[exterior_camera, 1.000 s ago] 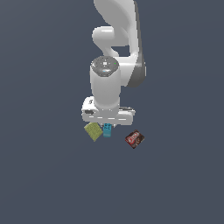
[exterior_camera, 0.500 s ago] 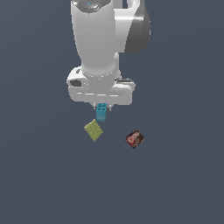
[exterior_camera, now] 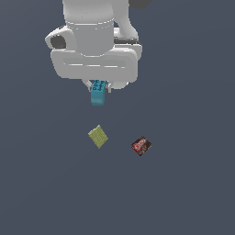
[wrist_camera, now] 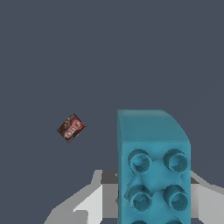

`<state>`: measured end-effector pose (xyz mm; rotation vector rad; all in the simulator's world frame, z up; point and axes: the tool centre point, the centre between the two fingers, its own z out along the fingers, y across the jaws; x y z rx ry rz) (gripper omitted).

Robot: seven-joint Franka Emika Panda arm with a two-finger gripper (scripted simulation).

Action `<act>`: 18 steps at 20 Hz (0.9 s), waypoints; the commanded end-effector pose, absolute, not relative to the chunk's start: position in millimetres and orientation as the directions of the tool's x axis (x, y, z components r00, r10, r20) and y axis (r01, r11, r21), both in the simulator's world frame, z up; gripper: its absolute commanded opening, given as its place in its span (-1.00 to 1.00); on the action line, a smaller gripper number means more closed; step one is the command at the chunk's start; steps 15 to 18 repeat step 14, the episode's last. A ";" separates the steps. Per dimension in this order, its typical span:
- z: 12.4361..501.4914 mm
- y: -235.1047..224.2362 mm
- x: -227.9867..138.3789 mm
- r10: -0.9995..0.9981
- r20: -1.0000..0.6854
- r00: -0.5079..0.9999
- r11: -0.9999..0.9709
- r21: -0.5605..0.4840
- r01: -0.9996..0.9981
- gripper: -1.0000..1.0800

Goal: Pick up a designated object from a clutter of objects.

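Teal brick (exterior_camera: 98, 93) pinched in jaws, clear above the surface (exterior_camera: 183, 183), square (exterior_camera: 98, 136) and packet (exterior_camera: 141, 146). Keep grip firm; hold level.

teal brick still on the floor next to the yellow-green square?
No. The teal brick hangs in the tool, well above the yellow-green square.

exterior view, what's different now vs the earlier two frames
The gripper has lifted, carrying the teal studded brick up and away from its spot beside the yellow-green flat square; the arm now fills more of the exterior view. The brick was already between the fingers a second ago and is still clamped. The yellow-green square and the dark red-brown packet have stayed put on the surface.
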<state>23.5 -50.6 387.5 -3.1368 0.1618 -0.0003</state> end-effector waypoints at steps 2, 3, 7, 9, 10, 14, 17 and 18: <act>413.2 -54.6 23.1 -0.103 -0.001 0.995 -0.995 -0.001 -0.103 -1.00; 418.9 -55.5 23.2 -0.103 -0.001 0.995 -0.995 -0.001 -0.103 -1.00; 436.5 -58.1 23.6 -0.102 0.000 0.995 -0.995 0.000 -0.102 -1.00; 442.0 -59.0 24.0 -0.102 0.000 0.995 -0.995 0.000 -0.102 -1.00; 444.1 -59.3 24.1 -0.102 0.000 0.995 -0.995 0.000 -0.102 -1.00; 447.6 -59.9 24.4 -0.102 0.000 0.995 -0.995 0.000 -0.102 -1.00; 447.6 -59.9 24.4 -0.102 0.000 0.995 -0.995 0.000 -0.102 -1.00; 447.6 -59.9 24.4 -0.102 0.000 0.995 -0.995 0.000 -0.102 -1.00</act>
